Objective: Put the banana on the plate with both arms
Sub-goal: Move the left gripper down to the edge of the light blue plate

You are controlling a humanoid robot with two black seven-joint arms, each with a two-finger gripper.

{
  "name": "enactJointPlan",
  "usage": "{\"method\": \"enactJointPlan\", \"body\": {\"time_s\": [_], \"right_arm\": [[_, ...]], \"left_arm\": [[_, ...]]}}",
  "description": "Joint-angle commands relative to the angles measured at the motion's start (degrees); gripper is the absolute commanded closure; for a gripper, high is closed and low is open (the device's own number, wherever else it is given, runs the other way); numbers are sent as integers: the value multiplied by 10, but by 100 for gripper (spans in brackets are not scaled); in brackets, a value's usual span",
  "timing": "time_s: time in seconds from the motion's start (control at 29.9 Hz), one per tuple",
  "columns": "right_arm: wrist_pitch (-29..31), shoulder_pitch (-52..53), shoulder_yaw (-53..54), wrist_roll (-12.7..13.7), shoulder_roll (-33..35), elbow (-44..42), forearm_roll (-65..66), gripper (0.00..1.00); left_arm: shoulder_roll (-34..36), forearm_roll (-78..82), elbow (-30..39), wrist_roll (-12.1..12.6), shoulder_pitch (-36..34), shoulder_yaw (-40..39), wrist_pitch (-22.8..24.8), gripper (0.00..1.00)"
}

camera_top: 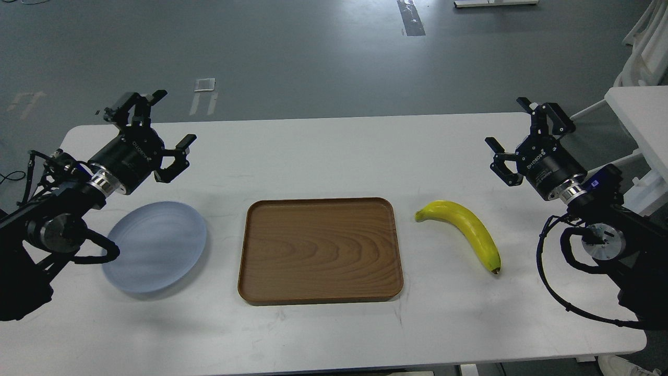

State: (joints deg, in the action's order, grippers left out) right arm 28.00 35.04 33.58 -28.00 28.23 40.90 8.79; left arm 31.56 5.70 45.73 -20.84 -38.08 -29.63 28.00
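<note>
Banana (466, 230) lies flat on the white table (323, 151), right of the brown wooden tray (319, 249) and apart from it; greenish stem end points toward the tray, dark tip toward the near right. Pale blue-grey plate (155, 246) sits to the left of the tray, level with it, nothing on it. Right gripper (514, 137) hovers above the table behind and to the right of the banana, fingers spread, holding nothing. Left gripper (156, 124) hovers behind the plate, likewise spread and unloaded. Handling judgement: banana looks light, with a smooth, somewhat glossy skin, so probably slick under hard pads; the curve means it may roll or pivot if pinched off-centre. If real fruit, the flesh would bruise under a hard squeeze; cannot tell real from replica. Best hold appears to be across the thick middle, jaws closing on the two long sides, moderate force. Stem and tip taper, poor purchase there. Plate is well apart from the banana, so the carry crosses the tray.
</note>
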Motion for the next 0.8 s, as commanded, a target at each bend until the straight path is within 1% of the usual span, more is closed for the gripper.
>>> {"method": "enactJointPlan", "body": {"time_s": [0.0,0.27,0.4,0.47,0.5,0.57,0.6,0.64,0.67,0.7,0.74,0.77], "right_arm": [[0,0,0,0,1,0,0,0],[0,0,-1,0,0,0,0,0],[0,1,-3,0,0,1,0,0],[0,2,-4,0,0,1,1,0],[0,2,-5,0,0,1,2,0],[0,6,-23,0,0,3,3,0],[0,8,-36,0,-1,4,3,0],[0,10,-44,0,-4,5,4,0],[0,11,-47,0,-6,5,4,0],[0,12,-47,0,-10,5,4,0],[0,17,-48,0,-14,4,5,0],[0,20,-50,0,-15,4,5,0]], "left_arm": [[-4,0,-8,-3,1,-1,0,0],[1,2,-13,-1,-7,4,0,0],[18,7,-18,-9,-11,-3,0,0],[26,15,-17,-10,-25,3,0,0],[29,25,-14,-10,-30,5,0,0],[44,93,-1,-15,-33,4,0,0],[65,156,15,-29,-36,0,0,0],[87,218,39,-55,-38,0,0,0],[97,249,54,-67,-42,0,0,0],[107,279,71,-72,-45,0,0,0],[127,342,104,-72,-52,0,0,0],[138,374,119,-72,-54,0,0,0]]}}
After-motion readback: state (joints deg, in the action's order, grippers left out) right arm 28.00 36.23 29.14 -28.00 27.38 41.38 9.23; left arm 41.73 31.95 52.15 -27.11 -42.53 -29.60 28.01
